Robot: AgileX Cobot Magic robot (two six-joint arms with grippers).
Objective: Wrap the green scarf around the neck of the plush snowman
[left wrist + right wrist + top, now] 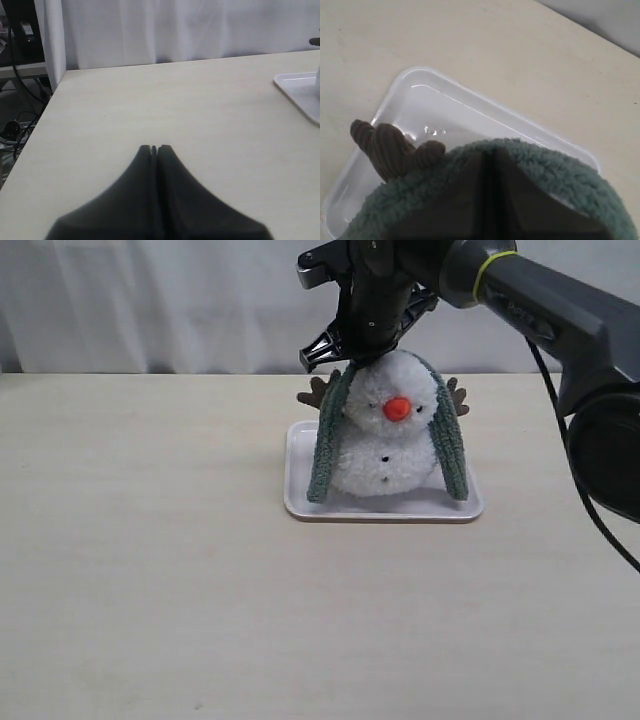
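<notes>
The plush snowman (388, 462) sits on a white tray (300, 502). The green scarf (327, 445) is draped around the back of its head, and both ends hang down past the body to the tray; the neck (385, 436) is bare at the front. My right gripper (352, 362) reaches down from above onto the back left of the head. In the right wrist view its jaws (490, 151) are pressed together into the scarf (565, 172), next to a brown twig arm (387, 147). My left gripper (154, 148) is shut and empty over bare table, outside the exterior view.
The tray's corner (300, 92) shows at the edge of the left wrist view. A white curtain (150, 300) hangs behind the light table (150, 570). The right arm's black cable (590, 500) hangs down at the right.
</notes>
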